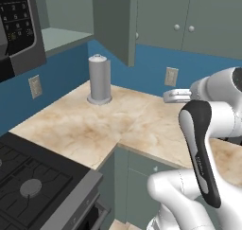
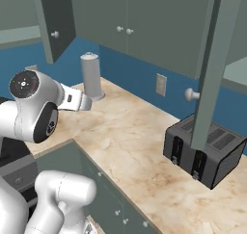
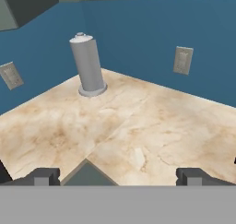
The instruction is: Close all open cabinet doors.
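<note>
**A:** ok so where are the open doors? I count two. One cabinet door (image 2: 57, 23) hangs swung out at about 11 o'clock in the right base view, over the corner, with the grey paper towel holder (image 2: 91, 76) standing under it. The second open door (image 2: 217, 69) is edge-on at 2 o'clock, its knob sticking out left, right above the black toaster (image 2: 202, 151).

**B:** Yep. The gripper (image 3: 117, 176) is low over the counter (image 1: 142, 125), fingers spread wide apart, holding nothing, nowhere near either door.

**A:** What worries me is the climb. My guess is if the arm swings straight up toward the corner door it could clip the towel holder or catch the door's bottom edge.

**B:** Also pushing near the hinge side might just stall it. And the door over the toaster looks far off to the side, so a long reach could drag the elbow across the toaster. The closed pair of doors (image 2: 123, 16) at 12 o'clock needs nothing.
</note>
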You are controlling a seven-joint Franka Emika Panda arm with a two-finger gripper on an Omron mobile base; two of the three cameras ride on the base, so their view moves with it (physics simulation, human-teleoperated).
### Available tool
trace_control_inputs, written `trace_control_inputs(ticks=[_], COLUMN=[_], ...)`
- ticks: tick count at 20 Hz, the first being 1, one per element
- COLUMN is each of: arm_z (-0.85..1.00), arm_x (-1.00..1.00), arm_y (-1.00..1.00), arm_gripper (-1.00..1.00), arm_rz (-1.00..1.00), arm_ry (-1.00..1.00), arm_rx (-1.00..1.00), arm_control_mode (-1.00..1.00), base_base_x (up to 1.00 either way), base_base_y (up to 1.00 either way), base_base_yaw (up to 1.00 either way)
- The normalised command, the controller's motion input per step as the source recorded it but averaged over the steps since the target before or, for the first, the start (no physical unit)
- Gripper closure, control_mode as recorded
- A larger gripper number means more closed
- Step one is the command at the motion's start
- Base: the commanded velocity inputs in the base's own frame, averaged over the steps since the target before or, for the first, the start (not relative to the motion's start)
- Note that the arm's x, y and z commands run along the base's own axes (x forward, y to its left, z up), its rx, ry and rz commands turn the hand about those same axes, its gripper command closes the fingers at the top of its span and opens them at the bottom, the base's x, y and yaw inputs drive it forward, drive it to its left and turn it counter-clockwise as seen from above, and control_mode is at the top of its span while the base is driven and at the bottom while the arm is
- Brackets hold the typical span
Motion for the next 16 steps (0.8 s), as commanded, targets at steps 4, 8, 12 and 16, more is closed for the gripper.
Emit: trace_control_inputs(ticks=[4, 8, 12, 16], arm_z=[0.00, 0.00, 0.00, 0.00], arm_x=[0.00, 0.00, 0.00, 0.00], arm_y=[0.00, 0.00, 0.00, 0.00], arm_gripper=[-1.00, -1.00, -1.00, -1.00], arm_rz=[0.00, 0.00, 0.00, 0.00], arm_ry=[0.00, 0.00, 0.00, 0.00], arm_rx=[0.00, 0.00, 0.00, 0.00], arm_control_mode=[-1.00, -1.00, -1.00, -1.00], base_base_x=[0.00, 0.00, 0.00, 0.00], base_base_y=[0.00, 0.00, 0.00, 0.00], base_base_yaw=[0.00, 0.00, 0.00, 0.00])
